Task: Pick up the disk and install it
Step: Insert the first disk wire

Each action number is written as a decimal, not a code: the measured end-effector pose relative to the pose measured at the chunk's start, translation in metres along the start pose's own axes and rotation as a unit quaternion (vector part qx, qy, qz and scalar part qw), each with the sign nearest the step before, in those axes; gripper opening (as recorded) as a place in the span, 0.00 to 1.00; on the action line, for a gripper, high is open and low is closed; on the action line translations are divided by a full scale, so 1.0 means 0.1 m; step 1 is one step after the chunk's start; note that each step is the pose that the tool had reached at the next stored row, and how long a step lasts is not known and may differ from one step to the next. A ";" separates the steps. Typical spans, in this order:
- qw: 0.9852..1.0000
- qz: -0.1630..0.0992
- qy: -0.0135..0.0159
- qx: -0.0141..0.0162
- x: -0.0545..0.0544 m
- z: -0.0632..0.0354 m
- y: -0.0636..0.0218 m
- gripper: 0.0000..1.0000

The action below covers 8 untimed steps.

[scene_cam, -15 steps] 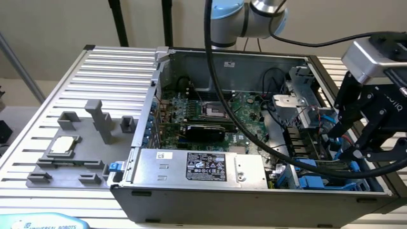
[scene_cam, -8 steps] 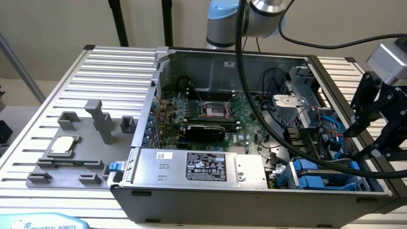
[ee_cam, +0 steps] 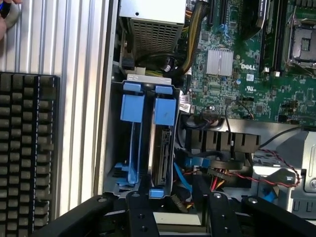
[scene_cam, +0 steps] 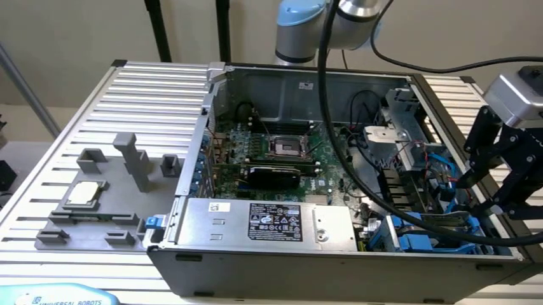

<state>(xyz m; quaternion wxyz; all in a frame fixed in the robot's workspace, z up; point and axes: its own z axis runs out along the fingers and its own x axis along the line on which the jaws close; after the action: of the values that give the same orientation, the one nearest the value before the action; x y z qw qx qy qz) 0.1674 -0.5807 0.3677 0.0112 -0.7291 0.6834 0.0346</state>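
At the near corner of the computer case [scene_cam: 339, 270] on the exterior view's right, in the drive bay just beside the power supply [scene_cam: 263, 222]:

Item: one disk [ee_cam: 162, 148], silver-grey, in a blue frame. It stands on edge in the bay slot, next to a second blue carrier [ee_cam: 132, 143] that looks empty.

Orientation: the broad faces are upright and the thin edge is turned up toward my wrist. The long axis runs along the slot, parallel to the case wall beside the bay. One blue end tab points to the power supply, the other blue clip to my fingers. Its tab lies level with the neighbour's, so I judge it lodged, or very nearly.

Tool: my gripper [ee_cam: 174, 200] hangs over the clip end of the bay with its jaws parted and nothing of the disk between them.

Handling, my judgement: I stay square to the slot, with my fingers parallel to the broad faces. Any push goes on the blue frame, never on the exposed board side. I keep clear of the red and blue cables [ee_cam: 232, 170] crowding the bay on the motherboard [ee_cam: 247, 74] side, since a snag there could drag the disk askew.
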 end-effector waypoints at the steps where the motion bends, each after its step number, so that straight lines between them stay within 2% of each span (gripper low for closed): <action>1: 1.000 -0.001 0.000 0.000 0.00 0.018 0.000 0.47; 4: 1.000 -0.005 0.000 0.000 0.00 0.073 0.004 0.47; 8: 1.000 -0.009 0.000 0.000 -0.03 0.147 0.051 0.47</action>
<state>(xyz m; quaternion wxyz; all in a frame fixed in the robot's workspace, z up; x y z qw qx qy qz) 0.1616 -0.5774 0.3534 0.0113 -0.7349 0.6772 0.0343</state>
